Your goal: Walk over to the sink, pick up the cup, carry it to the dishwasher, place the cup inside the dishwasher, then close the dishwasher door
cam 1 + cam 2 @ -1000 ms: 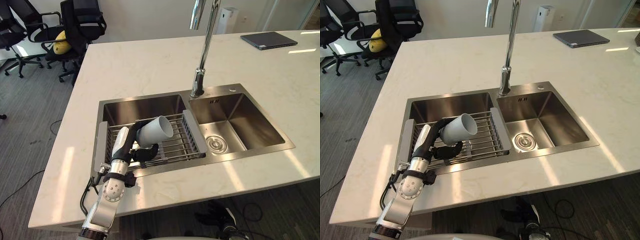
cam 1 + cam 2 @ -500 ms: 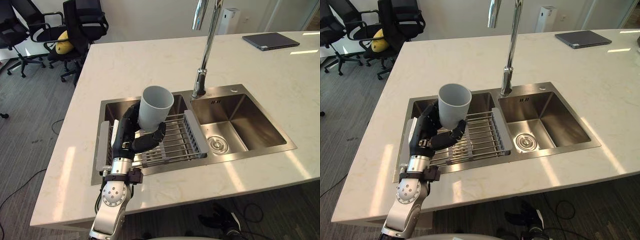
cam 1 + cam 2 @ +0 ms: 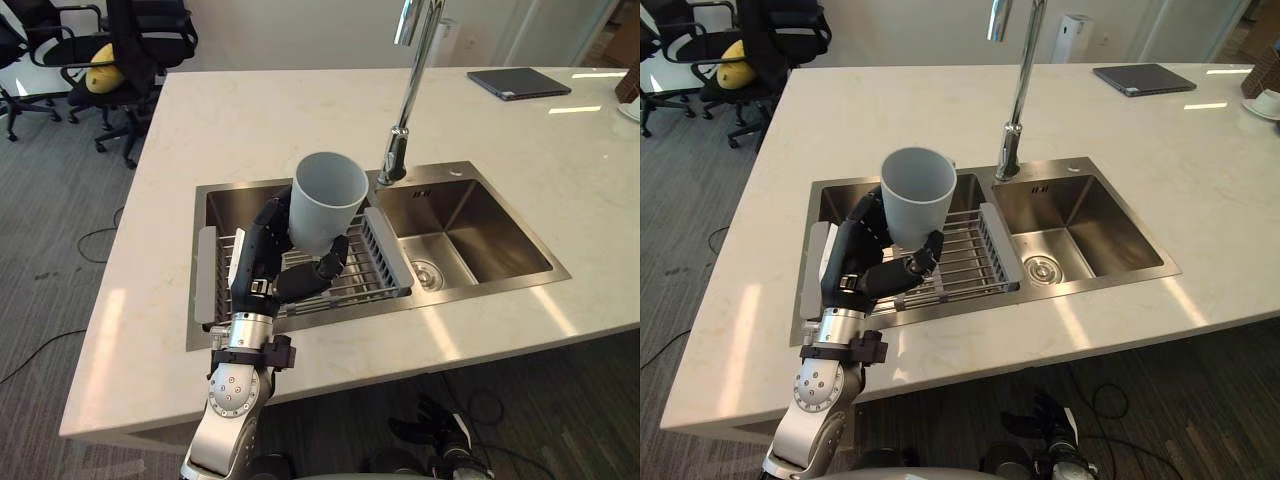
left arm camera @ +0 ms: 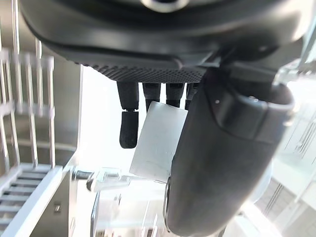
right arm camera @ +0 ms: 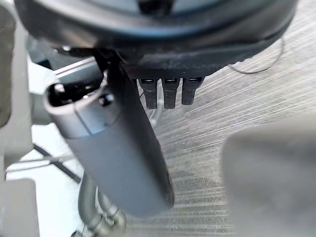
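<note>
Grips the pale grey cup (image 3: 328, 200) in the left hand (image 3: 262, 258), fingers and thumb curled round its lower wall. Holds it mouth up and leaning a little, in the air above the left half of the sink (image 3: 480, 230), clear of everything under it. From the left wrist, a pale slab of the cup's wall wedged between the finger row and the thumb.

Directly below, a wire rack (image 3: 385, 252) spanning the left basin, with grey end pieces resting on the sink's rims. Just beside the cup's rim toward the right, the tall faucet (image 3: 407, 100), rising from the back ledge between the two basins and arching overhead; near the cup, not touching. Right basin bare down to its drain (image 3: 425, 272). Open air to the cup's left and toward the robot.

Around the sink, a broad pale stone counter (image 3: 300, 120), its near edge running just in front of the sink and its left edge well away from the hand. At the far right corner, a closed dark laptop (image 3: 518, 82). Beyond the far left corner, black office chairs (image 3: 140, 40) on grey carpet (image 3: 50, 250).

Right hand (image 5: 118, 148) hanging over the carpet, fingers straight and slack, grasping nothing.
</note>
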### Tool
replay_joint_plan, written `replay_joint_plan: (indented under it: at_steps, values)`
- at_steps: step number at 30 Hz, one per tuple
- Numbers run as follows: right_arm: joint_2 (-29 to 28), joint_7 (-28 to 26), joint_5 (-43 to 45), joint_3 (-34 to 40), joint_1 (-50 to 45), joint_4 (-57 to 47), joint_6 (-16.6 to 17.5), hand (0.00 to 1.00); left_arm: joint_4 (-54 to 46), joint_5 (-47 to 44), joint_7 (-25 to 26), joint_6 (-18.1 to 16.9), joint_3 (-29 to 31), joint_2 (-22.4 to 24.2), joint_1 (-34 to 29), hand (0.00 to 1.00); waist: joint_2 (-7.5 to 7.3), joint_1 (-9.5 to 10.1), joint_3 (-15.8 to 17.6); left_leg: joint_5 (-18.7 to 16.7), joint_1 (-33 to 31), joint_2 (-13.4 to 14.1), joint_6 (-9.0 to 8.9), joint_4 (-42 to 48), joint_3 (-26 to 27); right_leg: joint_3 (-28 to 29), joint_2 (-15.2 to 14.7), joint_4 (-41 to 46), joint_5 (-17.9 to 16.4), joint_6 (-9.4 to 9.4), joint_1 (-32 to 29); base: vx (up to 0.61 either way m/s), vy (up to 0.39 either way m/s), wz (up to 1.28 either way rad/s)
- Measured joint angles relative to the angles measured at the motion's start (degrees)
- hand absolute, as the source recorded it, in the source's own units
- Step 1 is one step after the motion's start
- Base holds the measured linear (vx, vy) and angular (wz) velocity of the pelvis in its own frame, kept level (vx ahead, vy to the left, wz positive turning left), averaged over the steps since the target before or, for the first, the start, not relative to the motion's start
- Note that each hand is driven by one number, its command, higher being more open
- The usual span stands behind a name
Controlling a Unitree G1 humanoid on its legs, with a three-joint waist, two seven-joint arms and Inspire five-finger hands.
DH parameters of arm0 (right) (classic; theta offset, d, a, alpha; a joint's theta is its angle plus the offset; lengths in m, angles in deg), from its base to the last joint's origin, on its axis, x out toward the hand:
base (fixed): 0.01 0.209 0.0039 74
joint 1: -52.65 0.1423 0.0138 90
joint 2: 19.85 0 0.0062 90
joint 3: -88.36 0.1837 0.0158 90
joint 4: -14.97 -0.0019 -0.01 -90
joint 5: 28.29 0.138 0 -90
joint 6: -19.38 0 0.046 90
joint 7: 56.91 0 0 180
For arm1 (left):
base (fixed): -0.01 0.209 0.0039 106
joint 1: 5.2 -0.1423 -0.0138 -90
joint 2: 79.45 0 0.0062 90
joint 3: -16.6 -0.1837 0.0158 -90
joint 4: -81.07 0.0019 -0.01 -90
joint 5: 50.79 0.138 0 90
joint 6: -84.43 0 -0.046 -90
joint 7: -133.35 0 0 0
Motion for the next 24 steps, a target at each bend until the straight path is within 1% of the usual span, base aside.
replay_joint_plan:
  at_steps: [1,2,3,4,5,6,7,9,10,11,12,13,14,15,16,17,18,19,20,21,23,24]
  values:
    - [0.1,0.0,0.0,0.0,0.5,0.0,0.0,0.90,-0.1,0.0,0.1,-0.3,0.1,0.2,0.2,0.30,-0.42,0.86,-0.3,0.8,-2.0,-0.4,-0.24,0.4,-0.1,0.4,-0.2,-2.8,-1.4,0.49,0.6,-0.09,-0.103,0.19]
    - [0.5,0.1,0.0,-0.1,1.1,0.0,0.0,0.90,-0.2,0.0,0.2,-0.3,0.0,0.5,0.2,0.30,-0.35,1.46,-0.3,1.7,-3.2,-0.6,-0.47,0.2,-0.3,0.4,0.0,-5.4,-1.8,0.07,0.4,-0.12,-0.105,0.18]
    - [1.5,0.6,0.0,-1.0,2.6,-0.1,0.0,0.90,-0.3,0.0,0.0,-0.3,-0.4,1.0,0.2,0.30,0.24,2.52,-0.8,5.1,-5.7,-0.6,-0.81,-2.8,-0.9,0.0,0.8,-12.9,-2.4,-1.00,0.8,-0.18,-0.130,0.15]
    - [1.6,0.6,0.0,-1.1,3.3,-0.2,0.0,0.90,-0.5,0.0,-0.1,-0.3,-0.6,1.1,0.2,0.30,0.20,2.93,-0.7,6.3,-6.5,-0.6,-0.99,-4.0,-0.9,0.5,1.3,-15.9,-2.7,-1.74,1.4,-0.17,-0.108,0.19]
    - [1.7,1.0,0.1,-1.1,4.8,-0.2,0.0,0.90,-0.4,0.0,0.0,-0.2,-0.7,1.2,0.3,0.30,0.20,3.18,-0.4,8.2,-7.9,-0.6,-1.33,-5.1,-1.3,1.8,1.9,-22.1,-2.7,-3.49,3.0,-0.22,-0.154,0.19]
    - [2.0,1.6,0.2,-1.0,5.9,-0.1,0.2,0.90,0.1,-0.1,0.0,0.1,-0.9,1.5,0.3,0.30,1.64,2.93,0.9,9.2,-7.9,0.1,-1.86,-4.9,-2.6,1.8,3.3,-26.7,-0.7,-7.02,5.8,-0.21,-0.129,0.28]
    - [2.1,1.9,0.4,-1.0,5.9,-0.2,0.4,0.90,0.1,-0.1,0.0,0.4,-1.6,1.5,0.1,0.30,2.63,2.88,1.7,9.7,-7.2,0.9,-2.24,-4.8,-3.6,1.1,4.4,-28.4,0.4,-7.37,7.7,-0.22,-0.134,0.32]
    - [2.1,2.1,0.9,-1.1,5.6,-0.2,0.6,0.90,0.0,-0.1,-0.1,0.4,-3.0,1.5,0.1,0.30,3.48,2.84,2.0,10.9,-6.9,1.9,-3.30,-4.7,-5.3,-0.3,6.1,-28.2,1.0,-8.01,8.6,-0.24,-0.133,0.40]
    - [2.0,2.4,1.2,-1.0,5.4,-0.2,0.8,0.90,-0.3,-0.5,-0.2,0.1,-3.8,1.9,0.4,0.30,3.65,2.75,2.2,12.9,-7.4,2.1,-4.84,-5.5,-7.5,-2.2,6.6,-27.9,1.6,-9.10,8.1,-0.35,-0.160,0.72]
    - [1.7,3.1,1.3,-0.8,5.3,-0.2,0.9,0.90,-0.5,-0.7,-0.5,-0.1,-4.9,2.0,0.9,0.30,3.09,2.28,2.7,12.0,-9.1,2.3,-5.70,-2.9,-8.2,-4.3,6.5,-27.8,2.3,-10.28,7.1,-0.31,-0.106,0.65]
    - [1.8,3.4,1.4,-0.6,5.3,-0.2,0.9,0.90,-0.5,-1.0,-0.6,-0.1,-5.4,2.0,0.9,0.30,3.40,2.28,2.6,10.8,-9.9,2.4,-5.31,0.1,-8.2,-4.7,6.4,-27.7,2.7,-10.92,6.6,-0.29,-0.085,0.51]
    - [1.9,4.0,2.2,-0.6,5.3,-0.3,0.9,0.90,-0.5,-1.3,-0.7,-0.2,-5.9,2.1,0.9,0.30,3.00,2.14,2.8,8.0,-10.2,2.6,-4.30,4.9,-8.2,-5.3,6.1,-27.6,3.4,-12.01,6.1,-0.24,-0.034,0.32]
    - [1.9,4.1,2.7,-0.7,4.7,-0.9,0.9,0.90,-0.5,-1.6,-1.2,-0.2,-6.0,2.0,0.9,0.30,3.05,1.65,2.8,5.5,-9.2,3.1,-4.03,7.6,-8.2,-6.0,5.6,-27.6,4.0,-12.38,5.5,-0.22,-0.006,0.32]
    - [1.9,4.2,2.9,-0.8,4.4,-1.2,0.9,0.90,-0.5,-1.6,-1.3,-0.2,-6.1,2.0,0.9,0.30,3.10,1.39,2.7,4.3,-8.3,3.5,-4.03,8.4,-8.1,-6.5,5.4,-27.7,4.3,-12.47,5.2,-0.20,0.054,0.41]
    - [1.9,4.2,3.0,-0.9,4.0,-1.2,0.9,0.90,-0.5,-2.3,-1.3,-0.2,-6.4,2.1,1.0,0.30,3.14,0.86,2.6,2.1,-6.4,4.5,-4.21,8.9,-7.7,-7.5,4.6,-28.0,4.9,-12.01,4.6,-0.18,0.103,0.51]
    - [1.7,4.2,3.3,-0.9,3.6,-1.3,0.9,0.90,-0.3,-2.8,-1.3,-0.2,-7.1,2.2,1.1,0.30,3.21,0.17,2.5,0.3,-4.0,4.9,-4.70,7.5,-7.4,-8.6,3.8,-28.6,5.5,-11.33,4.3,-0.18,0.163,0.56]
    - [1.6,4.2,3.3,-0.9,3.2,-1.4,0.9,0.90,-0.2,-2.8,-1.3,-0.2,-7.3,2.3,1.1,0.30,3.30,-0.19,2.4,-0.4,-2.5,4.9,-5.08,5.7,-7.2,-9.0,3.4,-29.0,5.8,-10.90,4.2,-0.15,0.225,0.51]
    - [1.6,4.3,3.4,-0.8,2.2,-2.3,0.9,0.90,0.2,-3.1,-1.3,-0.3,-7.9,2.4,1.2,0.30,4.57,-0.17,1.5,-1.3,0.8,4.8,-6.22,-0.9,-7.0,-9.5,2.9,-29.7,6.2,-10.10,3.4,-0.12,0.276,0.29]
    - [0.8,4.3,3.3,-0.7,2.0,-2.5,0.8,0.90,0.9,-3.2,-1.2,-0.3,-7.9,1.8,1.5,0.30,3.58,-0.04,1.3,0.3,1.8,3.4,-5.47,-5.5,-6.6,-9.3,1.5,-29.9,6.8,-8.99,2.7,-0.08,0.245,0.17]
    - [0.2,4.2,3.3,-0.8,1.5,-3.1,0.8,0.90,1.2,-3.3,-0.9,-0.3,-8.0,1.4,1.5,0.30,3.13,-0.04,0.9,1.0,1.9,2.4,-4.84,-6.7,-6.6,-9.3,1.0,-30.7,7.7,-7.73,2.7,-0.03,0.220,0.14]
    - [-1.2,3.7,3.3,-1.0,0.4,-3.7,0.9,0.90,3.3,-3.4,-0.1,-0.3,-7.6,0.9,2.2,0.30,2.34,-0.17,0.3,1.3,1.5,0.2,-3.68,-6.3,-7.2,-10.2,-0.9,-32.6,9.1,-6.30,3.8,0.02,0.200,0.27]
    - [-1.4,3.6,3.3,-1.0,0.4,-3.7,0.9,0.90,3.4,-3.4,0.0,-0.3,-7.6,0.9,2.2,0.30,2.28,-0.14,0.3,1.2,1.4,-0.9,-3.31,-5.8,-7.4,-10.6,-1.9,-33.3,9.5,-5.87,4.5,0.02,0.162,0.25]
